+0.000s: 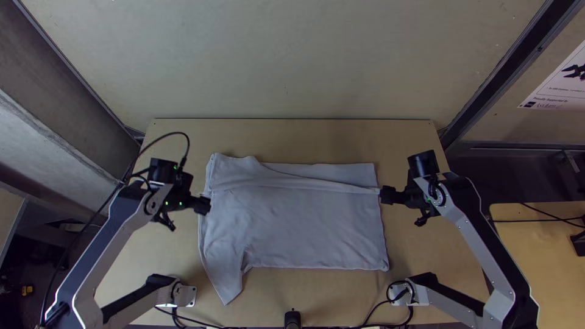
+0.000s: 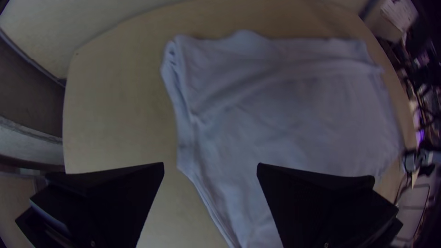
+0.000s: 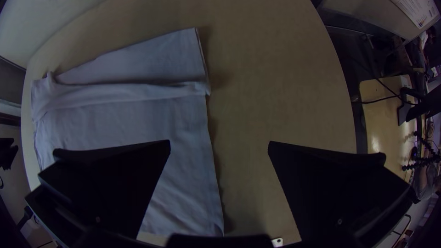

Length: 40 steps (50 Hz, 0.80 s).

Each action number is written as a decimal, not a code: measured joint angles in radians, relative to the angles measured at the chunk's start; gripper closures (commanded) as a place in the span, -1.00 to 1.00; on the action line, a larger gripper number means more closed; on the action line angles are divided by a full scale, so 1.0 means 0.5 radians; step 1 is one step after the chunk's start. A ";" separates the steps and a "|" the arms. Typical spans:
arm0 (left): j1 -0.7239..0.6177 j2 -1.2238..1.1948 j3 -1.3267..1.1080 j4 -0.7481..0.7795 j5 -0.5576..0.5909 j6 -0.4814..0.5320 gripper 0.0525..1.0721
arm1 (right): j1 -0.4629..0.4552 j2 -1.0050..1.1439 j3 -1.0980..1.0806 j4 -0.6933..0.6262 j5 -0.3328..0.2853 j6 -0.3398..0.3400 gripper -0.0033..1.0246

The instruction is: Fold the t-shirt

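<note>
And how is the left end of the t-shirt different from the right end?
The left end has a sleeve-like flap poking out, but the right end runs fairly straight. The left end's far corner looks lumpy, while the right end's far corner is flatter and squarer. Both are pale grey cloth.

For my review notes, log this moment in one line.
T-shirt partly folded | left gripper open over one edge | right gripper open by opposite edge

The pale t-shirt [image 1: 311, 225] lies partly folded between the left gripper [image 1: 205, 206] and right gripper [image 1: 385, 195], a creased band running toward the latter.
</note>
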 measured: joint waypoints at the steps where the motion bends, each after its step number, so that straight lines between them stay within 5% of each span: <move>1: -0.028 -0.019 -0.012 -0.033 -0.001 -0.002 -0.91 | 0.005 -0.010 0.002 -0.016 0.000 0.001 -0.91; 19: -0.498 -0.187 -0.266 -0.461 -0.060 -0.457 -0.91 | 0.033 -0.176 0.028 -0.144 -0.008 0.272 -0.90; 40: -0.710 -0.179 -0.529 -0.695 -0.003 -0.774 -0.89 | 0.074 -0.179 0.032 -0.243 -0.090 0.339 -0.89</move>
